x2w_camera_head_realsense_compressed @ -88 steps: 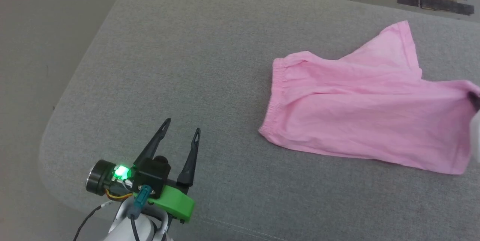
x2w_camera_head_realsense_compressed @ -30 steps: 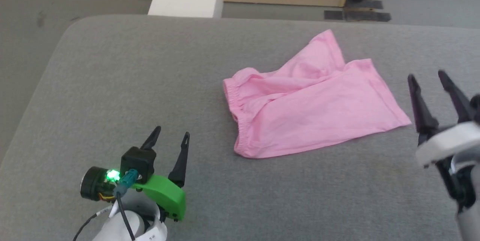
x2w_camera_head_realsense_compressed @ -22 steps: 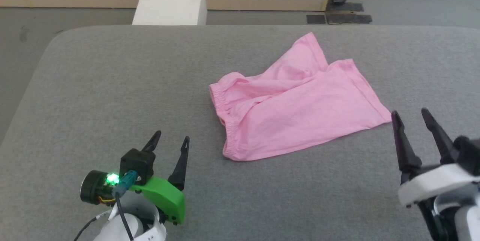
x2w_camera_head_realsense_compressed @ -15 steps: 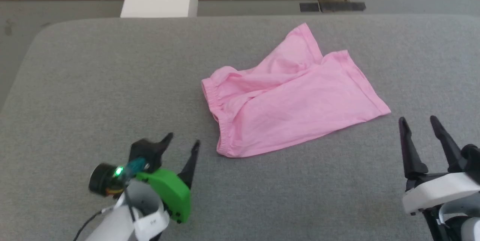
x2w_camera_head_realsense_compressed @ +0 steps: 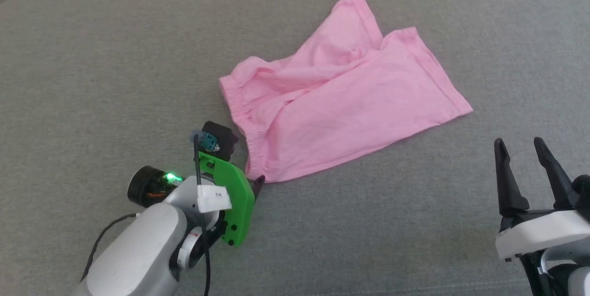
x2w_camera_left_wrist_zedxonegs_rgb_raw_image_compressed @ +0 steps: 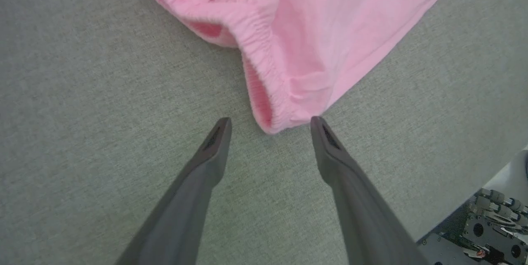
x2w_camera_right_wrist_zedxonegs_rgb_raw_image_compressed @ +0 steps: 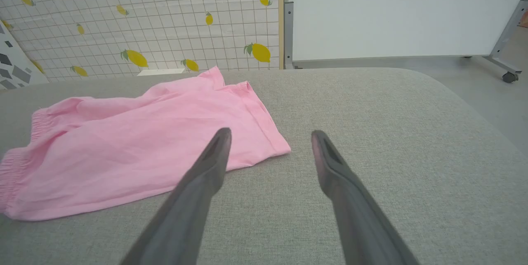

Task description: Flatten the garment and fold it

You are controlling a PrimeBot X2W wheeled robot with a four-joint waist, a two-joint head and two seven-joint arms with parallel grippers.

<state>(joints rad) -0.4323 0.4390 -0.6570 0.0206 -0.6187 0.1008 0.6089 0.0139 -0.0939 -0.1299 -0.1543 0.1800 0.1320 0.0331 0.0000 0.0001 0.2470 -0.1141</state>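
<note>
My left gripper (x2w_camera_left_wrist_zedxonegs_rgb_raw_image_compressed: pixel 270 119), jaws spread, brackets the near waistband corner (x2w_camera_left_wrist_zedxonegs_rgb_raw_image_compressed: pixel 280 112) of the pink shorts (x2w_camera_head_realsense_compressed: pixel 341 97) lying rumpled on the grey cushion (x2w_camera_head_realsense_compressed: pixel 115 56); the right gripper (x2w_camera_head_realsense_compressed: pixel 518 140) hangs with jaws parted. Soft, light cotton, so I'd pinch the elastic.

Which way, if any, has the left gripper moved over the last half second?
Yes. The left gripper advanced toward the shorts; its open fingers now straddle the near waistband corner.
</note>
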